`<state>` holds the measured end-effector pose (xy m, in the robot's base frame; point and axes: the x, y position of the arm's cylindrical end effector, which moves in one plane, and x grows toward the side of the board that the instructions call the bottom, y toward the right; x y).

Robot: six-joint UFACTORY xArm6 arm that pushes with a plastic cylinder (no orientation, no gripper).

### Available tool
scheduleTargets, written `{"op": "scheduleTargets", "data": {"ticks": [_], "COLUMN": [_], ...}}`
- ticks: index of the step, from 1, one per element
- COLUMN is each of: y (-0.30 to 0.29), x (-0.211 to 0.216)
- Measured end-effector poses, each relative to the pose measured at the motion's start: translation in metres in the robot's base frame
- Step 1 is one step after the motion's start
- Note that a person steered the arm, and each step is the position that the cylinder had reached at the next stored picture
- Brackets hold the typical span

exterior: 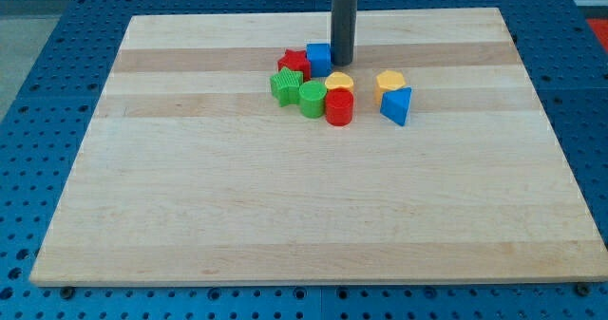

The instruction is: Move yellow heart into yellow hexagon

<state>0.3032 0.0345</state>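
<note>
Two yellow blocks lie near the board's top middle. One yellow block (pixel 339 81) sits in the cluster, just above a red cylinder (pixel 339 107). The other yellow block (pixel 390 80) stands apart to the right, touching a blue triangular block (pixel 397 105). From here I cannot tell for sure which is the heart and which the hexagon. My tip (pixel 342 64) is down on the board, right beside the blue cube (pixel 318 59) and just above the left yellow block. A gap of about one block width separates the two yellow blocks.
A red star (pixel 293 62), a green star (pixel 285 85) and a green cylinder (pixel 312 99) crowd the left of the cluster. The wooden board (pixel 304 206) lies on a blue perforated table.
</note>
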Motion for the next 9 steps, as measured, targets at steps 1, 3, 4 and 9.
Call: {"op": "scheduleTargets", "data": {"ticks": [1,3,4,9], "y": [-0.001,-0.003,-0.005,-0.035], "x": [0.0,0.024,0.032,0.06]}}
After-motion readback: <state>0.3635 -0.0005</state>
